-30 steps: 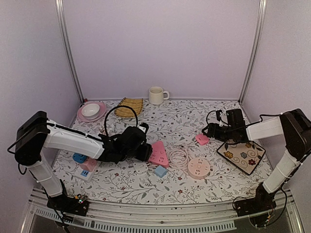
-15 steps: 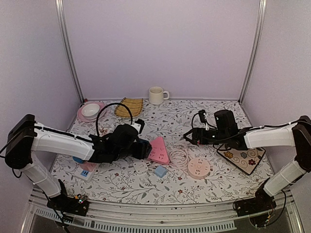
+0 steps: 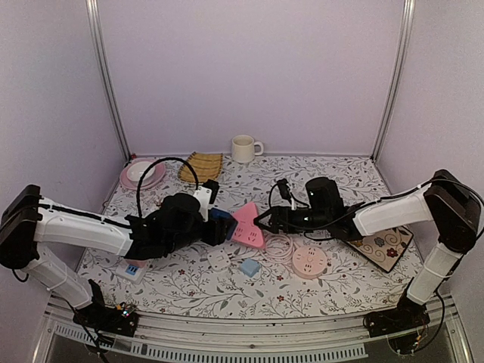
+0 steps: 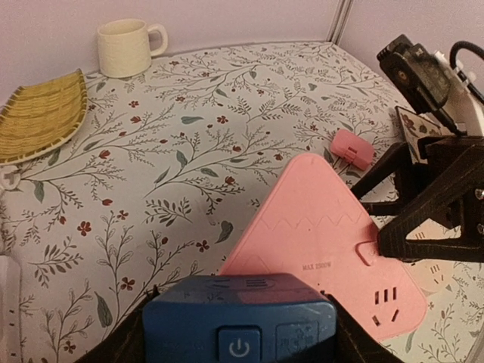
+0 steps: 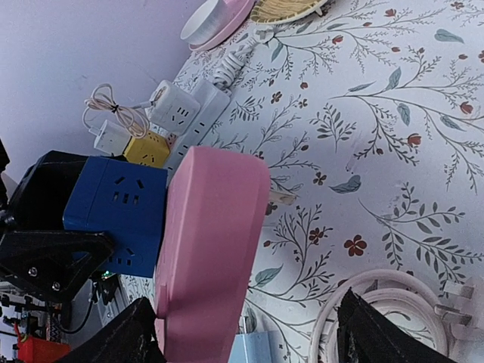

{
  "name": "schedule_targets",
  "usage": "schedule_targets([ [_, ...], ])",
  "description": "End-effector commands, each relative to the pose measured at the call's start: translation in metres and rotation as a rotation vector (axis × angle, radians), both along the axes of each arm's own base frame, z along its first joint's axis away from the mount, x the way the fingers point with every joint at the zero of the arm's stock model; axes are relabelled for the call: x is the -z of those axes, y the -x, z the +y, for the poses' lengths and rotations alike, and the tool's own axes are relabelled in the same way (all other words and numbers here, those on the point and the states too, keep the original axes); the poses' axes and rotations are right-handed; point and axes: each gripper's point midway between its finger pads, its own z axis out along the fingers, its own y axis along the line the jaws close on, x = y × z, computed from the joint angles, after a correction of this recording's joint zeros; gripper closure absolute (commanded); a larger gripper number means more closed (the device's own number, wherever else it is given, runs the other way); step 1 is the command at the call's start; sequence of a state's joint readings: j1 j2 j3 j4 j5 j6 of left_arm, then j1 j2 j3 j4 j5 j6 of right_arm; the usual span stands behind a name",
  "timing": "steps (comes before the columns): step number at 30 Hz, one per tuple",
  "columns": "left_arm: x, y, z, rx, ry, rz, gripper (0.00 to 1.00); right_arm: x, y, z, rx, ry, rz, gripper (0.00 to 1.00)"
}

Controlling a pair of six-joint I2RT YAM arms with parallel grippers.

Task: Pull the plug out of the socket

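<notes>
Plug (image 4: 238,314) is sitting clamped in the left hand (image 3: 215,229); right hand (image 3: 264,220) is gaping wide around the pink socket (image 3: 248,228).

Count.
- Mug (image 3: 244,148): 1.
- Yellow dish (image 3: 200,166): 1.
- Pink plate (image 3: 156,176): 1.
- Bowl (image 3: 139,171): 1.
- Floral tray (image 3: 382,246): 1.
- Sockets: 2, a triangle socket (image 3: 249,229) and a round socket (image 3: 309,262).
- Power strip (image 3: 132,270): 1. The cubes on it are partly hidden, so not counted.
- Other cubes: 3, a blue cube (image 4: 238,314), a pale cube (image 3: 249,267) and a white cube (image 3: 219,261).
- Small pink plug (image 4: 353,148): 1.
- Cord coil (image 3: 281,243): 1.
</notes>
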State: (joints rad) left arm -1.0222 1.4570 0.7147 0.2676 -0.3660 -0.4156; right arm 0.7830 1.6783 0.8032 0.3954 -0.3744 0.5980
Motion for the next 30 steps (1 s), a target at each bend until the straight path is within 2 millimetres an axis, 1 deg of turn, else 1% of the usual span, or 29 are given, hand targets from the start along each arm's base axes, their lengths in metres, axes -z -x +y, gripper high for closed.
schedule_targets([
  [1,-0.047,0.008,-0.021,0.054,0.150,-0.103,0.61,-0.018,0.003,0.022,-0.032,-0.107,0.015,0.17],
  [6,-0.053,0.012,-0.023,0.067,0.162,-0.125,0.61,-0.017,0.008,0.029,-0.045,-0.118,0.025,0.19],
  [9,-0.054,0.013,-0.023,0.066,0.163,-0.129,0.61,-0.018,0.008,0.029,-0.041,-0.121,0.026,0.26],
  [10,-0.054,0.014,-0.024,0.068,0.164,-0.129,0.61,-0.018,0.008,0.029,-0.039,-0.121,0.025,0.29],
  [13,-0.053,0.015,-0.024,0.070,0.164,-0.132,0.61,-0.018,0.004,0.027,-0.016,-0.114,0.016,0.48],
  [15,-0.054,0.016,-0.024,0.075,0.167,-0.136,0.61,-0.016,0.001,0.025,0.003,-0.100,0.016,0.62],
  [16,-0.055,0.017,-0.025,0.079,0.165,-0.140,0.61,-0.014,0.000,0.024,0.014,-0.087,0.019,0.72],
  [18,-0.057,0.019,-0.027,0.087,0.164,-0.151,0.61,-0.009,-0.004,0.020,0.049,-0.057,0.020,0.85],
  [19,-0.058,0.020,-0.028,0.090,0.162,-0.155,0.61,-0.007,-0.007,0.017,0.069,-0.039,0.018,0.89],
  [21,-0.059,0.021,-0.030,0.090,0.154,-0.167,0.61,-0.002,-0.013,0.011,0.121,0.010,0.003,0.92],
  [26,-0.069,0.025,-0.033,0.095,0.170,-0.201,0.61,0.003,-0.029,-0.008,0.234,0.100,-0.060,0.94],
  [28,-0.076,0.027,-0.032,0.105,0.190,-0.220,0.61,0.003,-0.037,-0.011,0.254,0.122,-0.078,0.95],
  [30,-0.083,0.031,-0.030,0.119,0.215,-0.244,0.60,0.004,-0.041,-0.011,0.236,0.115,-0.068,0.96],
])
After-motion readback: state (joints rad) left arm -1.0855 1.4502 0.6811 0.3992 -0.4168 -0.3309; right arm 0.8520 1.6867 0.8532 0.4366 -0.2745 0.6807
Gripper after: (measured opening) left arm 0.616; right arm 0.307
